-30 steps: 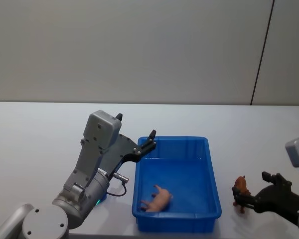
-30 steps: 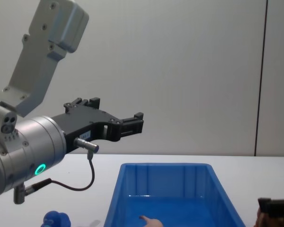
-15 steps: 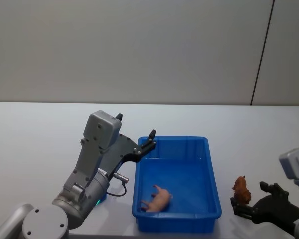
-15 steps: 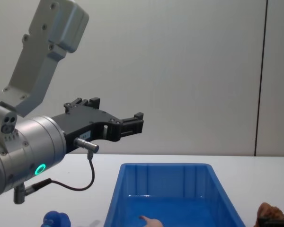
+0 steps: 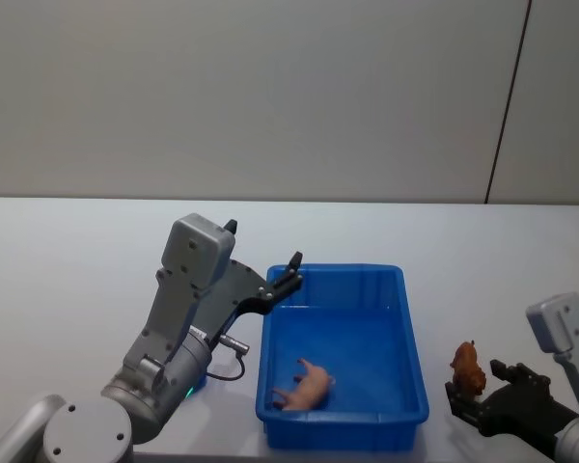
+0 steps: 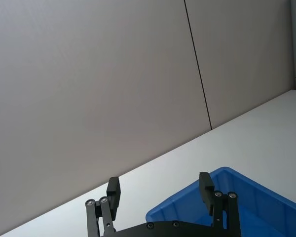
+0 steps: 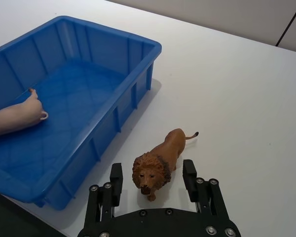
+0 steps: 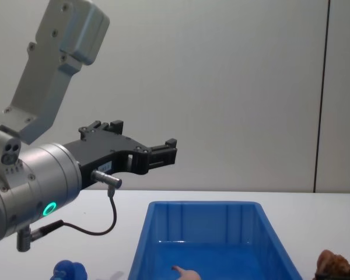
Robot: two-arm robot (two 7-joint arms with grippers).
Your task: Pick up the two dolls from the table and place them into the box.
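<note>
The blue doll [image 8: 70, 271] lies on the table [image 5: 77, 270] under the left arm. The left gripper [image 6: 159, 183] hangs above the far left corner of the box [image 5: 417, 362], jaws spread wide and empty. A pink animal toy [image 5: 307, 386] lies in the box, while the brown lion doll [image 7: 163, 153] stands on the table just right of it, its head between the right gripper's [image 7: 153, 170] parted jaws, which do not touch it.

three toys [image 5: 468, 367] [image 5: 309, 386] [image 8: 70, 270], one box [image 5: 414, 357], two claws [image 6: 159, 183] [image 7: 153, 169]

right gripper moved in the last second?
Yes: against the box, the right gripper moved down to the lion.
</note>
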